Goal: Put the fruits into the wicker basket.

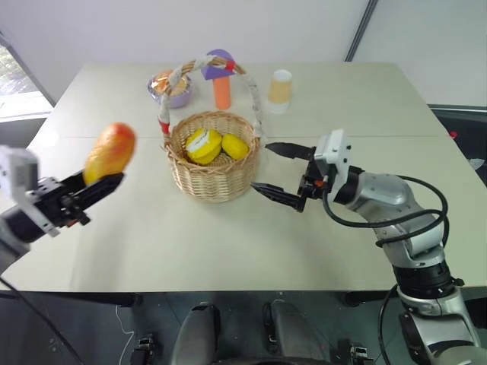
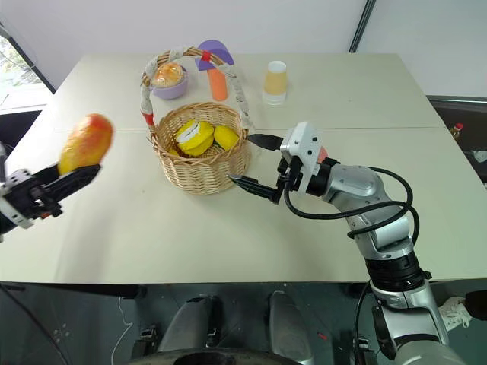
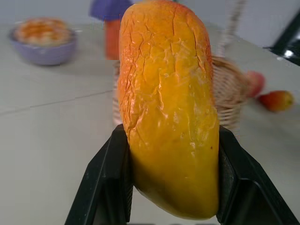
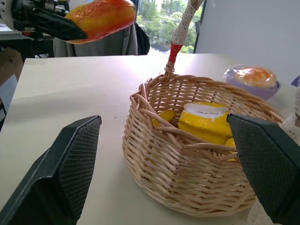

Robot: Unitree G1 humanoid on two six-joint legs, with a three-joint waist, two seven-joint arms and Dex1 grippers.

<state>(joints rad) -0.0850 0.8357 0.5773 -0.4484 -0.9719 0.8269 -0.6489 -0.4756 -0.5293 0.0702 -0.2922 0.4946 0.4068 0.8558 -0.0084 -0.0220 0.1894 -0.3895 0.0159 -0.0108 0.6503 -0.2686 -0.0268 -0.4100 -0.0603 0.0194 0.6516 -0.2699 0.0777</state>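
Clamped in the left gripper, lifted clear of the white table at far left: an orange-yellow fruit. At centre, resting on the table: the wicker basket, with yellow lemon-like fruits inside. Just right of the basket, spread wide and holding nothing: the right gripper. Beyond the basket: lilac bowl, paper cup.

Tabletop, pale cream. Resting on it: wicker basket near centre; lilac bowl, purple-capped orange mushroom shape and tan paper cup in a row behind the basket.
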